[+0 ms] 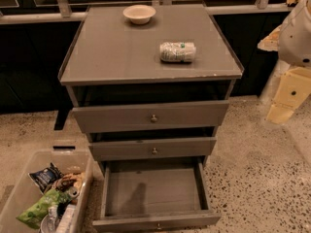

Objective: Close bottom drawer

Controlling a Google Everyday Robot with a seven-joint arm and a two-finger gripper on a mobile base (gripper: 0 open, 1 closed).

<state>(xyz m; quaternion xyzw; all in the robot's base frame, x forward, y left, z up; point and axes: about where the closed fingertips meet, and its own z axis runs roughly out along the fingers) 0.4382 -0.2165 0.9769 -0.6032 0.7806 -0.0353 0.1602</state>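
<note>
Speckled terrazzo floor [252,169], with dark glazed panels along the back wall. Cream-coloured robot gripper [285,103]: at the right edge of view, off the floor, well apart from the cabinet and higher than its top; whether it is open or closed cannot be told, and it holds nothing visible. Grey wooden three-drawer cabinet [121,57]: centre of the room. Lowest grey bottom drawer [153,191]: pulled far out, plain tray exposed, small round metal knob [158,225] on its front. Middle drawer [153,149] and wider top drawer [150,116]: both pushed nearly in. On the cabinet top: a shallow cream bowl [139,13] near the back edge and a crumpled drink can lying on its side, well apart. Clear plastic bin [48,153] of snack packets: on the floor, lower left.
</note>
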